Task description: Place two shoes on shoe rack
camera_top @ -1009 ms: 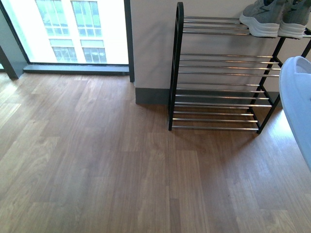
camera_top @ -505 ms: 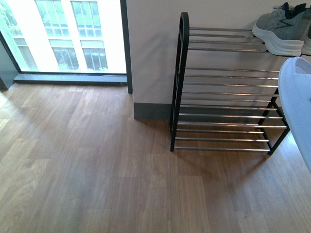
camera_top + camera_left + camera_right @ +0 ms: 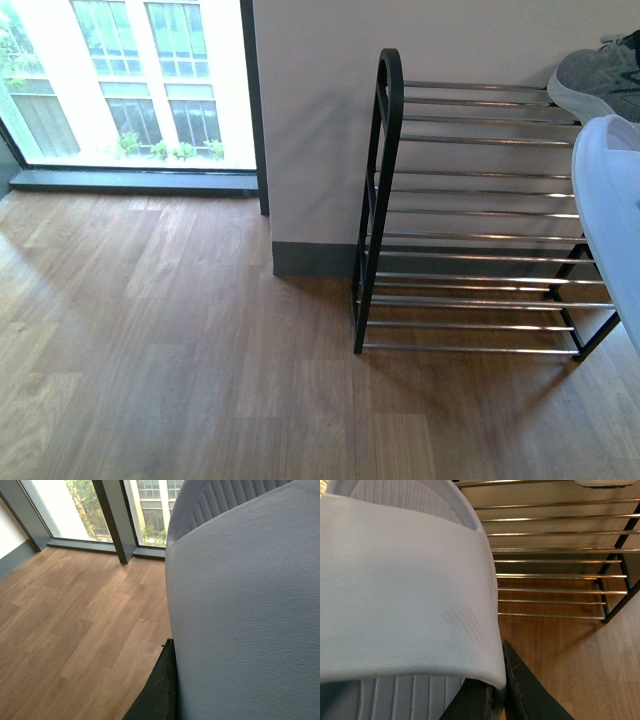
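Carrying a pale blue moulded slide sandal point(image 3: 405, 580), the right gripper point(image 3: 501, 685) has its dark jaws closed on the strap's edge. The left gripper point(image 3: 161, 685) shows one finger against a second pale blue slide point(image 3: 245, 610), so I cannot tell its grip. Ahead of the right jaws stands the black-framed, chrome-barred shoe rack point(image 3: 470, 212), with a grey knit sneaker point(image 3: 600, 82) on top. This looks like transport; next should come a reach to a free tier. Since a second ago the rack has come lower and nearer in the front view.
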Controlling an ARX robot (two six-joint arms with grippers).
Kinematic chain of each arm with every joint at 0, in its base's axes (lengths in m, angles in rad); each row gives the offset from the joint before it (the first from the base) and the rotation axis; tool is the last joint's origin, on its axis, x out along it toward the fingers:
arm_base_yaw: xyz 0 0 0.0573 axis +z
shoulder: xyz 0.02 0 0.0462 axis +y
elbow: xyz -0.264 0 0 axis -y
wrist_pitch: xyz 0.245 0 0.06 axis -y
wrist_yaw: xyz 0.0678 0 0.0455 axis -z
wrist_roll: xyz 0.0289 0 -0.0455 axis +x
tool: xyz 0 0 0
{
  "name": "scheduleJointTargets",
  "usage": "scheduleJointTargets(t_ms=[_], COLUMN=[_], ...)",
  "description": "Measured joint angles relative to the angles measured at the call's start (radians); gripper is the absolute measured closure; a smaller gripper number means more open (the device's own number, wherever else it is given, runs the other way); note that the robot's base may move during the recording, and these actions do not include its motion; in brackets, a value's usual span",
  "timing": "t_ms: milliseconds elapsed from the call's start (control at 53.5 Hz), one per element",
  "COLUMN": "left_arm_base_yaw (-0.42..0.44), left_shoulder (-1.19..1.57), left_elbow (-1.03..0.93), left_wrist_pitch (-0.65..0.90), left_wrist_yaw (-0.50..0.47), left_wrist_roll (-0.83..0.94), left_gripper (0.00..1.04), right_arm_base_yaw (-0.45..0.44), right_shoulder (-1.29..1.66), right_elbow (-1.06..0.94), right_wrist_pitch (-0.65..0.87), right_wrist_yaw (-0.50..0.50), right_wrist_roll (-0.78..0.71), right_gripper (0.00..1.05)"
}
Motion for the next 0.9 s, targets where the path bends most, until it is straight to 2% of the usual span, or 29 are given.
scheduleJointTargets(t_ms=[897], left_arm_base_yaw=[0.000], left_shoulder=[0.001], left_elbow=[0.000], left_wrist_pitch=[0.000], left_wrist_yaw=[-0.001], left_wrist_roll=[0.000], left_gripper=[1.03], right_arm_base_yaw=[0.000], right_shoulder=[0.000], right_elbow=[0.000], right_wrist_pitch=[0.000], right_wrist_yaw=[0.000], right_wrist_roll=[0.000], right_gripper=[1.03])
